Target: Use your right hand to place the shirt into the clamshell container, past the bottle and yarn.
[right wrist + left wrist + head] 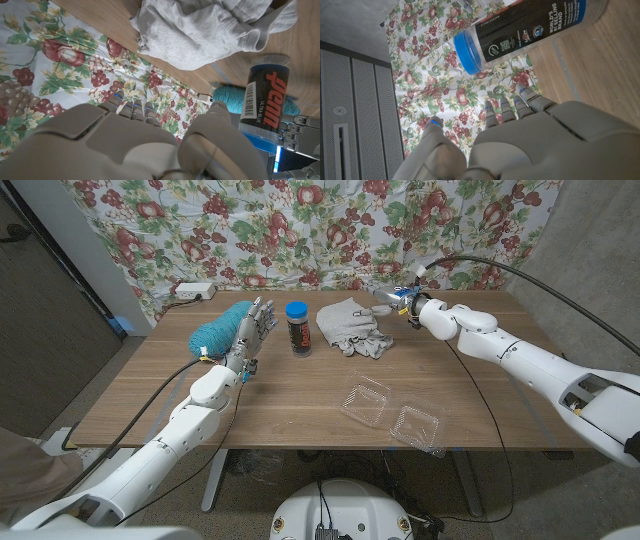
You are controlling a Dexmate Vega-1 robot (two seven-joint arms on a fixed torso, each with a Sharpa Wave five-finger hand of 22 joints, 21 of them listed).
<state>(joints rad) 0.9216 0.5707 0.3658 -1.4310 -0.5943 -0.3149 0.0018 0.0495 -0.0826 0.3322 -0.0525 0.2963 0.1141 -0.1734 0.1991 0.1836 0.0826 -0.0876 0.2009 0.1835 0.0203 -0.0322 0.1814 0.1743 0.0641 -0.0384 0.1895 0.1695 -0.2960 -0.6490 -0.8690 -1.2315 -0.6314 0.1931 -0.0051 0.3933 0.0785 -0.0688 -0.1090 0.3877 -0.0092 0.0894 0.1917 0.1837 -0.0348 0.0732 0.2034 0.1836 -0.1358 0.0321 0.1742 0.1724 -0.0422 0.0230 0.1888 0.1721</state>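
A crumpled grey shirt (352, 326) (210, 30) lies on the table's far middle. My right hand (400, 304) (135, 140) hovers just off its far right edge, fingers apart and holding nothing. A dark bottle with a blue lid (296, 327) (525, 30) (267, 97) stands left of the shirt. Further left lies the teal yarn (222, 328) (235, 95). A clear clamshell container (392, 413) lies open near the front edge. My left hand (250, 330) (520, 135) stands upright between yarn and bottle, fingers spread and empty.
The wooden table (300, 400) is backed by a floral cloth (330, 230). A white power strip (193, 291) sits at the far left corner. A black cable (520, 275) arcs over my right arm.
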